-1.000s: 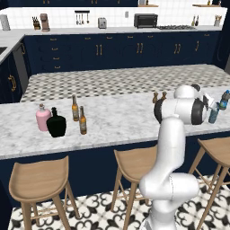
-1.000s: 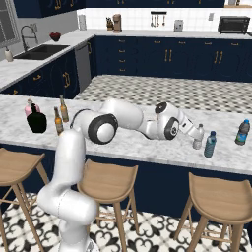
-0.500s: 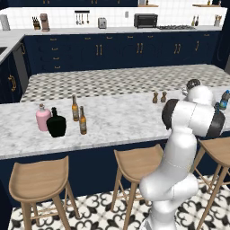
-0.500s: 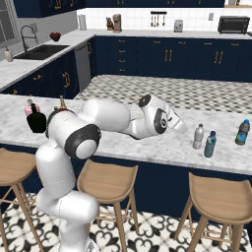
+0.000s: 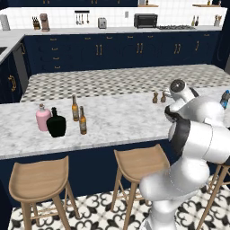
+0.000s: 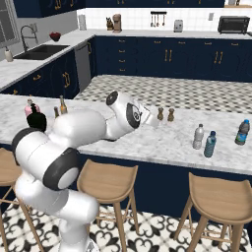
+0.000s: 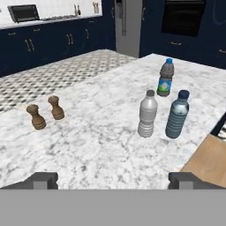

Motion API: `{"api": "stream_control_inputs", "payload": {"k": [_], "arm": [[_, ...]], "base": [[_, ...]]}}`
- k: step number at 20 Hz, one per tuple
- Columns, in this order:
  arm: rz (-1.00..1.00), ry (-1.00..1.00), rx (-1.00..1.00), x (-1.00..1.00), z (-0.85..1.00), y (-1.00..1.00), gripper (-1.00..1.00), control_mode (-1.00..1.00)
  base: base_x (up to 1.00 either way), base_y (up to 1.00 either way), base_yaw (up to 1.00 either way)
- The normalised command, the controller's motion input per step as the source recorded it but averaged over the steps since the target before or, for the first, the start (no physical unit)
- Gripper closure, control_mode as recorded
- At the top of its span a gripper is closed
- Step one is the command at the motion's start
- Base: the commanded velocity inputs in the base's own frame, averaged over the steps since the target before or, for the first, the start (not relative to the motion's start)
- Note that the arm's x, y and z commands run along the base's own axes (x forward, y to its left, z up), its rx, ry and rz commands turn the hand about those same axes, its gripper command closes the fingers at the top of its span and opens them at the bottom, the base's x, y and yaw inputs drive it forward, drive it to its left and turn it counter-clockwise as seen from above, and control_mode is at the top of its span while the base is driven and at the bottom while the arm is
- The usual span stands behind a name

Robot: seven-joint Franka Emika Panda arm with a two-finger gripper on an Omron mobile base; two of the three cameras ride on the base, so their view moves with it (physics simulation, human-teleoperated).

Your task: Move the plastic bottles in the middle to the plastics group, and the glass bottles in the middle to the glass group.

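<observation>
The small pale grey plastic bottle (image 7: pixel 147 114) (image 6: pixel 198 136) stands upright on the marble counter right beside a blue-capped bottle (image 7: pixel 177 114) (image 6: pixel 210 144). A second blue-capped bottle (image 7: pixel 165 77) (image 6: pixel 241 132) stands farther along. My gripper (image 7: pixel 113 182) (image 6: pixel 149 118) is open and empty, hovering back from these bottles. At the counter's other end the squat black bottle (image 5: pixel 56 123) stands against the pink bottle (image 5: pixel 43 117). Two brown beer bottles (image 5: pixel 75 108) (image 5: pixel 82 120) stand just to their right.
Two small wooden shakers (image 7: pixel 35 116) (image 7: pixel 56 107) stand mid-counter, between my hand and the far counter edge. Wooden stools (image 5: pixel 139 162) line the near side of the marble counter (image 5: pixel 117 119). One stool seat (image 7: pixel 207 159) shows below the counter edge near the plastic bottles.
My arm has swung back from the right end of the counter toward the middle, the hand drawing away from the pale grey bottle. That bottle stays standing beside the blue-capped one.
</observation>
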Motion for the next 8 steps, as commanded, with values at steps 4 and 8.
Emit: {"api": "stream_control_inputs", "payload": {"k": [4,8], "arm": [[0.27,0.09,0.03,-0.21,0.82,0.95,-1.00,-1.00],[0.29,0.11,0.09,-0.49,0.91,0.78,-1.00,-1.00]], "base": [[0.00,0.00,0.00],[0.00,0.00,0.00]]}}
